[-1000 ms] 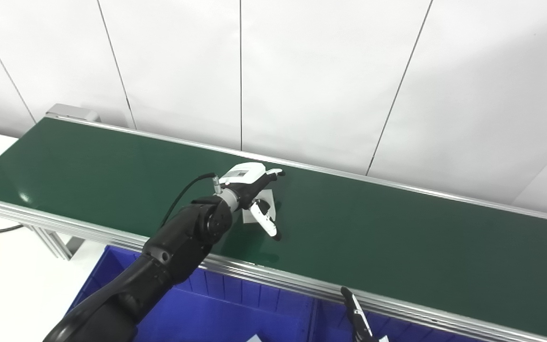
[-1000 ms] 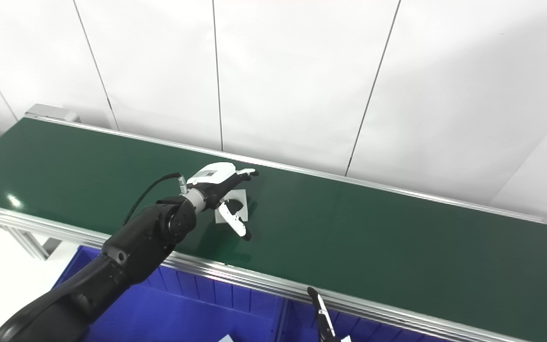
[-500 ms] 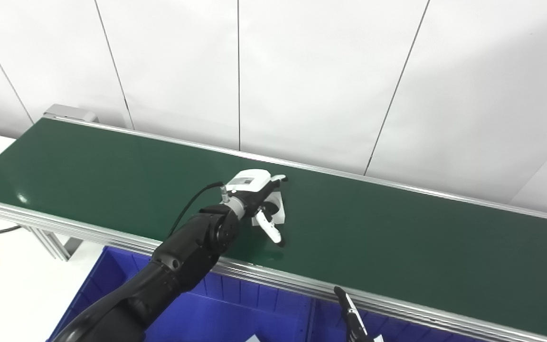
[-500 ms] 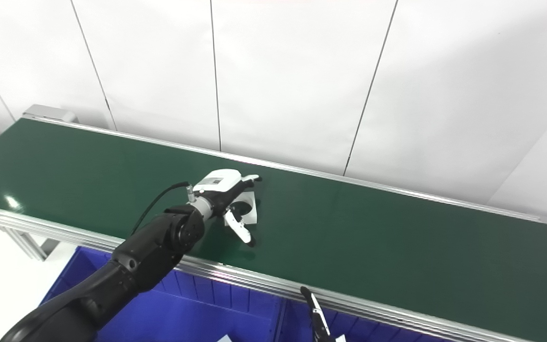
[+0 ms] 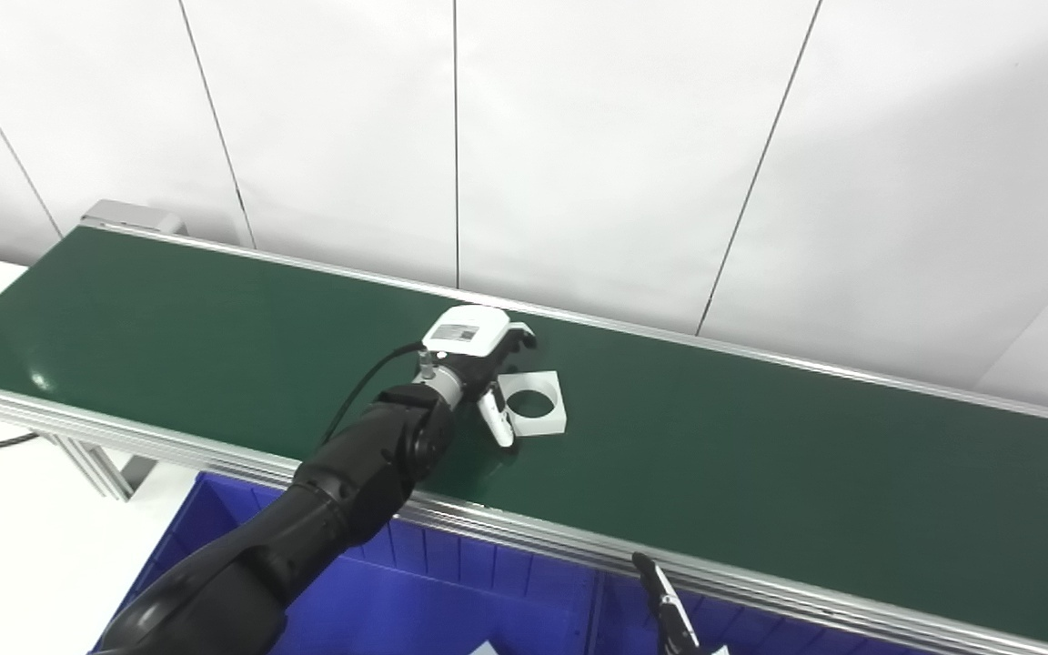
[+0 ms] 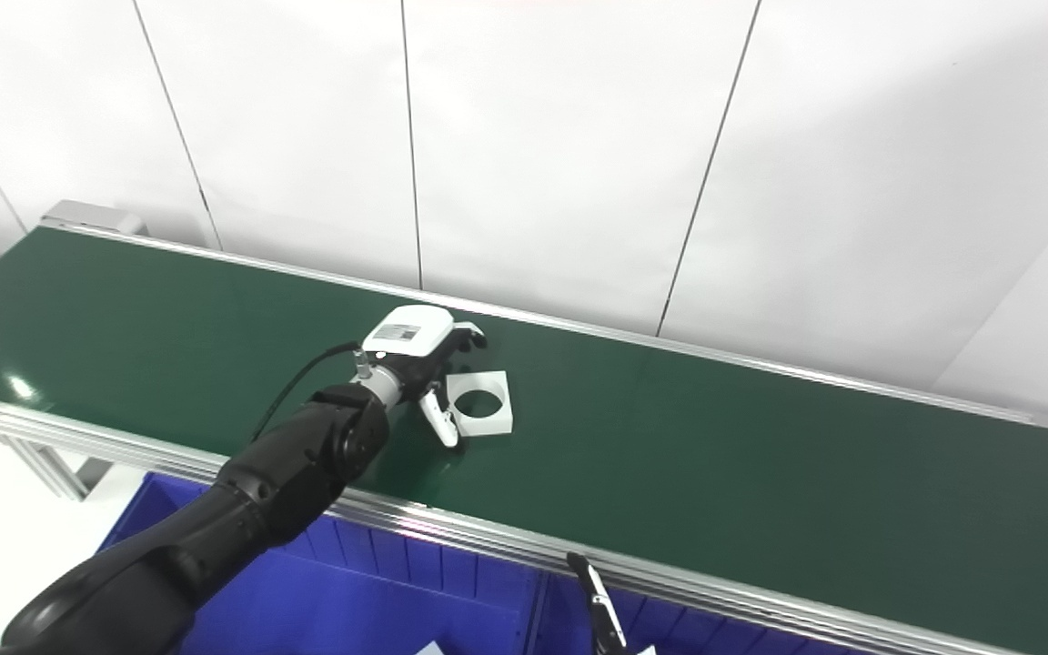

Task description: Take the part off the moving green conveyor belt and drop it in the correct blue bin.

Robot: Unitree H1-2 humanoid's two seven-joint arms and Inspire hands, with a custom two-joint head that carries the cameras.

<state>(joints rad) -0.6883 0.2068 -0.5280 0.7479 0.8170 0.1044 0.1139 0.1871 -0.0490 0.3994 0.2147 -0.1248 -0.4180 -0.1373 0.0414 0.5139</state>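
Right now your left hand (image 5: 485,375) sits low over the belt (image 5: 760,455) with its fingers spread and holding nothing; the white square part (image 5: 535,403), the one with the round hole, lies flat just off the fingertips, touching or nearly so. Lead it: the belt carries it along, so reach slightly ahead, bracket two opposite edges, then close. Flat pieces slip, so press down lightly. Your right hand (image 5: 670,619) waits beneath, over the blue bin (image 5: 451,582); only a fingertip shows, so I cannot tell its state.
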